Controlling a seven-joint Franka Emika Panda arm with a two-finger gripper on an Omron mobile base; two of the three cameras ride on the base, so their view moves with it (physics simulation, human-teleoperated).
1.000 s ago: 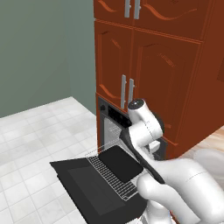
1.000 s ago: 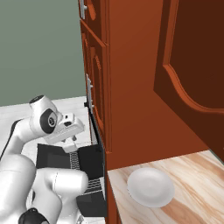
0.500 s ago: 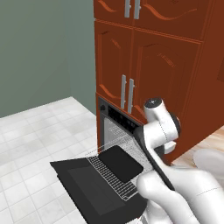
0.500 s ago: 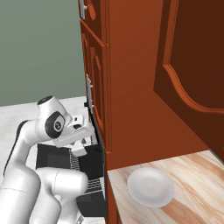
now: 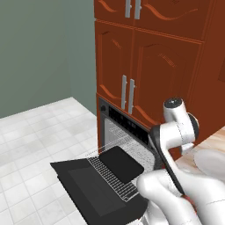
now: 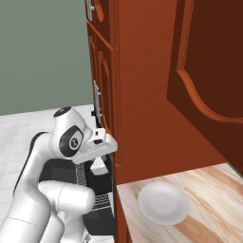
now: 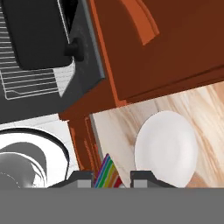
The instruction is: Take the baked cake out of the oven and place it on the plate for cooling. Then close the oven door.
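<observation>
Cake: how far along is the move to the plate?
Done: the cake is off the tray and gripped in the pincer. In hand: the pincer hangs at the counter edge beside the plate, which is bare. Left: set the cake down, then shut the oven door, which lies fully open.

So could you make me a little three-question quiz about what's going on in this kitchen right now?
1. True or false: the oven door is hanging open.
2. What rests on the pulled-out wire rack?
A. a flat black tray
B. a white plate
C. a silver pot
3. In the hand view, the gripper is shut on a small striped piece. Which thing on the wooden counter lies just beside it?

Key
1. True: the door lies flat in front of the oven.
2. A, the black tray.
3. The white plate, with nothing on it yet.
</observation>
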